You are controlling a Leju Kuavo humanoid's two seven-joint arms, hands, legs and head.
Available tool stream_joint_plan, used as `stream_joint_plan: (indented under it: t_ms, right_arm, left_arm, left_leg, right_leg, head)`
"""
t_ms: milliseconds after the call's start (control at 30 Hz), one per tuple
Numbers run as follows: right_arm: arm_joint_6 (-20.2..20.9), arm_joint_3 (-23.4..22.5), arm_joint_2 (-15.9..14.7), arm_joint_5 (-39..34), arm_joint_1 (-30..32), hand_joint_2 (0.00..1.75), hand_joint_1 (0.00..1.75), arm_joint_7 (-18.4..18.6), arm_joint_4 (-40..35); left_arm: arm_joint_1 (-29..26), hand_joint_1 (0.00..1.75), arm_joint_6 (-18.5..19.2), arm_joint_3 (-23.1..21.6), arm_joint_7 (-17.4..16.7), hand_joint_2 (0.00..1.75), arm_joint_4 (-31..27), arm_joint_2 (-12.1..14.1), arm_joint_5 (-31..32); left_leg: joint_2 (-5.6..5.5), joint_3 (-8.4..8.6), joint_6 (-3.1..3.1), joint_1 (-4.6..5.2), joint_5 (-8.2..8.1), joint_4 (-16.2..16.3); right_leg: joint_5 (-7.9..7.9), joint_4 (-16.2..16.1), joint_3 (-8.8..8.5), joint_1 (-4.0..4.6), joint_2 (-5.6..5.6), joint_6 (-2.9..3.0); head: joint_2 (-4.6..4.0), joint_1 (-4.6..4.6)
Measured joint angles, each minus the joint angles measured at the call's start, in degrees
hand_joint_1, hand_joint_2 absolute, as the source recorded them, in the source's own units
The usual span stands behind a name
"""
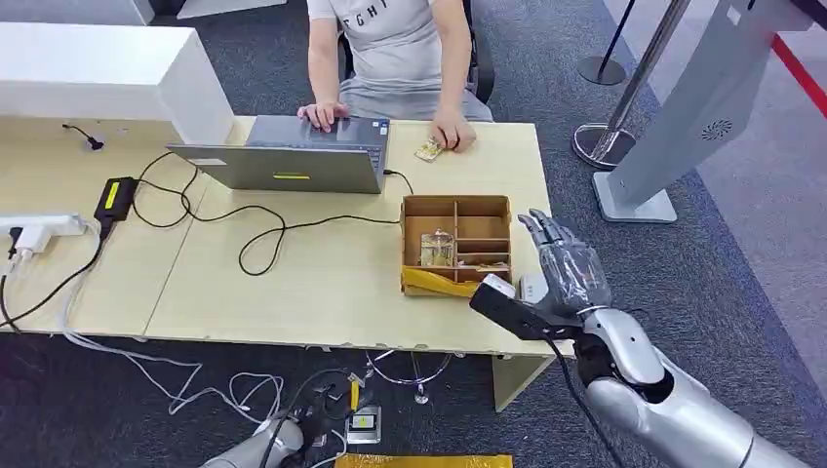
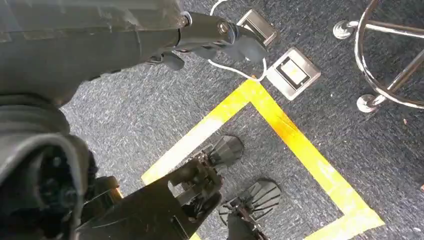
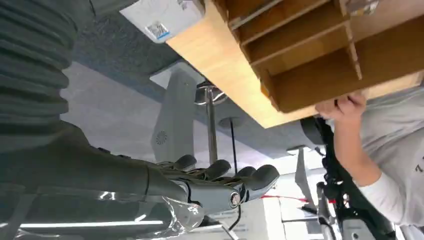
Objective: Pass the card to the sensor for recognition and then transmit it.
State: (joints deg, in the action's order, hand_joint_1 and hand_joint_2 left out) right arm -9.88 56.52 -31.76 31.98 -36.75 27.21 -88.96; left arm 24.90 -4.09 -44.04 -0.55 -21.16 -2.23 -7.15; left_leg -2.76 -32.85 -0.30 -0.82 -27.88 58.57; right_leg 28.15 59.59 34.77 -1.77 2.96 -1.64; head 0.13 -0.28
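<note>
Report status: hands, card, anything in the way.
Right hand open, raised beside the brown compartmented wooden box. Left hand hanging over grey carpet, holds nothing. Small card under seated person's hand. Path unobstructed.

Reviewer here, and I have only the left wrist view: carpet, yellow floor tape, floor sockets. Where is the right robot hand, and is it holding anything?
Observer: The right robot hand is raised off the desk's right end, beside the wooden box. Its fingers are spread and hold nothing.
Operator: Any card in sight?
Observer: A small card-like item lies at the desk's far edge, against the person's hand. It is too small to identify for sure.
Operator: Anything in the box?
Observer: A clear-wrapped item sits in one of the compartments.
</note>
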Motion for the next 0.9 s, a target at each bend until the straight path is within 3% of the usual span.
stream_joint_plan:
  t_ms: [300, 633, 900]
  right_arm:
    - [-3.48, 2.71, 2.38, 1.07, 1.69, 1.75, 0.0, -1.2, 2.82]
    - [-9.7, 4.35, 9.18, 8.94, 1.71, 1.75, 0.0, -5.66, 12.54]
    - [-10.82, 4.39, 13.38, 9.9, 0.9, 1.75, 0.0, -7.45, 19.81]
  left_arm:
    - [0.06, 0.0, -0.28, -0.02, -0.77, 0.0, -0.33, -0.2, 0.41]
    - [0.18, 0.0, 0.33, -0.02, -1.03, 0.0, -0.72, -0.28, -0.61]
    - [0.57, 0.0, -0.24, -0.07, -1.18, 0.0, -0.7, -0.46, -0.68]
  left_leg:
    - [0.0, -0.01, 0.0, 0.0, 0.0, 0.0]
    - [-0.01, -0.01, -0.01, -0.02, 0.01, 0.0]
    - [0.0, -0.01, -0.01, -0.01, 0.01, 0.0]
  right_leg:
    - [0.0, 0.0, 0.0, 0.0, 0.01, 0.0]
    - [0.0, 0.01, 0.0, 0.01, 0.02, 0.0]
    - [0.0, 0.01, 0.0, 0.01, 0.02, 0.0]
  head:
    - [0.0, 0.0]
    - [0.02, 0.0]
    - [0.0, 0.0]
